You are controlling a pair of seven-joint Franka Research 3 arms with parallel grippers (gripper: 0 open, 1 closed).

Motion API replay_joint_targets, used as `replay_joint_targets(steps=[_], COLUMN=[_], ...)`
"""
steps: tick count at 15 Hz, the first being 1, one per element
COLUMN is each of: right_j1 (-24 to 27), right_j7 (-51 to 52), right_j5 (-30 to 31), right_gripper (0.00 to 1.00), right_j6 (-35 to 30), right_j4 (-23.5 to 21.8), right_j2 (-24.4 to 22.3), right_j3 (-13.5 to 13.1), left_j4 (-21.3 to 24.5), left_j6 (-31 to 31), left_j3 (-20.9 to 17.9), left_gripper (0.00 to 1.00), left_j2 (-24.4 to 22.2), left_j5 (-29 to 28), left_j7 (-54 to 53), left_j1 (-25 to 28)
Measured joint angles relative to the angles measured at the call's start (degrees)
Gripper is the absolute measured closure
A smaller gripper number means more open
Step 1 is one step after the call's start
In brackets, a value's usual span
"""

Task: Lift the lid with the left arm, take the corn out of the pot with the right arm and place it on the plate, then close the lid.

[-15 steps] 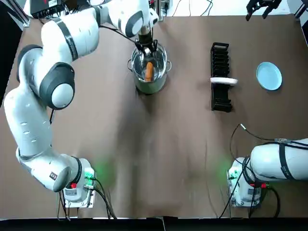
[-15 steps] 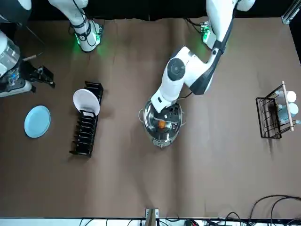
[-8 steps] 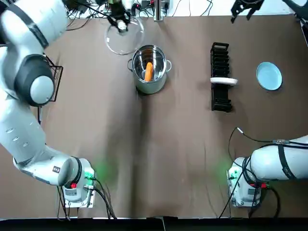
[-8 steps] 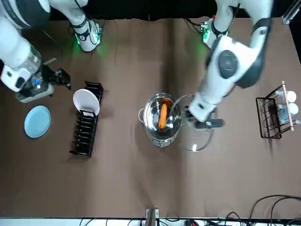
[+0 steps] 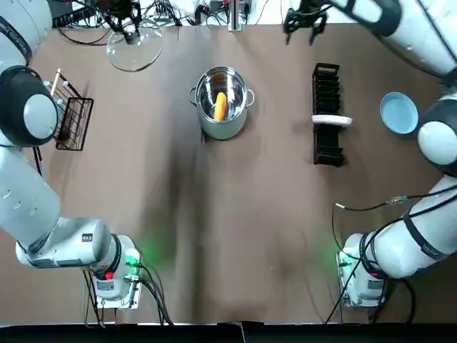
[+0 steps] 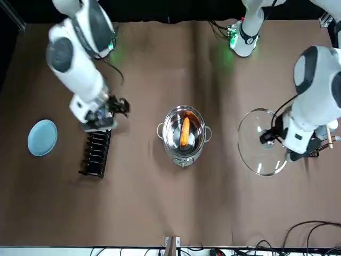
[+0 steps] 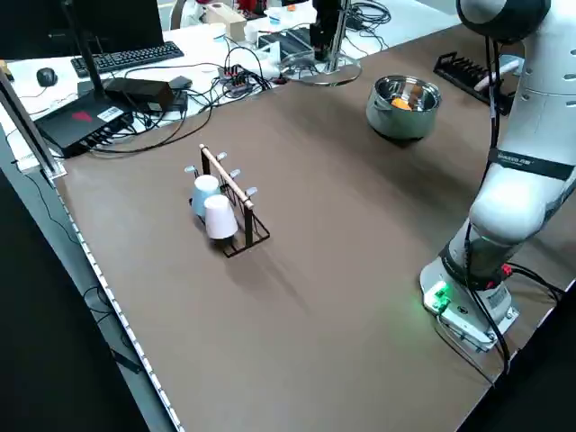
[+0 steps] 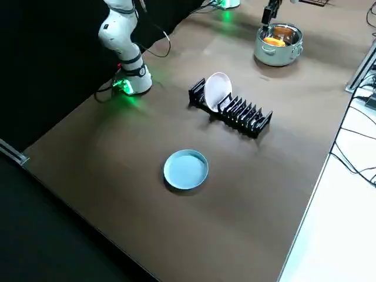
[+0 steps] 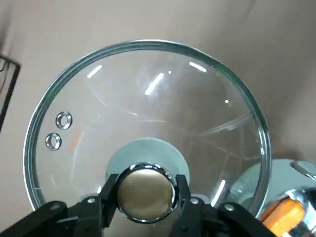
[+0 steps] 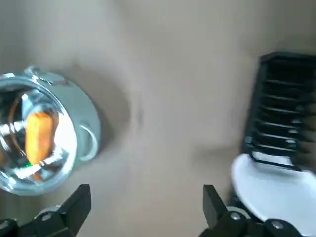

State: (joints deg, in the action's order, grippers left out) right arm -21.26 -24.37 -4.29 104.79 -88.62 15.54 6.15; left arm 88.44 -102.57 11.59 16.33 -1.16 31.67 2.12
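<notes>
Corn [image 5: 221, 106] lies in the uncovered pot [image 5: 224, 129] on the table [image 5: 235, 236]. My left fingers [image 9: 98, 212] are clamped on the knob [image 9: 145, 190] of the glass lid [image 5: 136, 53], held out to the pot's left near the far edge. My right fingers [image 10: 75, 206] hang spread wide, empty, between pot and dish rack [image 5: 325, 89].

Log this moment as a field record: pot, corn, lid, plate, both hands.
pot: open, upright
corn: lying inside the pot
lid: off the pot, held to its left
blue plate: bare, far right of table
left hand: shut on the lid's knob
right hand: open, empty, above table between pot and dish rack
</notes>
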Motion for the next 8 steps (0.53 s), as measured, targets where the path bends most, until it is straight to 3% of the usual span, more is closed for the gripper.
replay_joint_targets(steps=[8], right_j1=[-11.7], right_j7=[-17.4], right_j5=[3.8], right_gripper=[0.0], right_j6=[13.6], right_j4=[1.6], right_j2=[10.0], right_j3=[-0.1], left_j4=[0.6], left_j6=[-1.1], left_j3=[0.0], left_gripper=[0.49], left_j2=[1.6], left_j5=[0.1], left_j7=[0.1], left_j1=[2.2])
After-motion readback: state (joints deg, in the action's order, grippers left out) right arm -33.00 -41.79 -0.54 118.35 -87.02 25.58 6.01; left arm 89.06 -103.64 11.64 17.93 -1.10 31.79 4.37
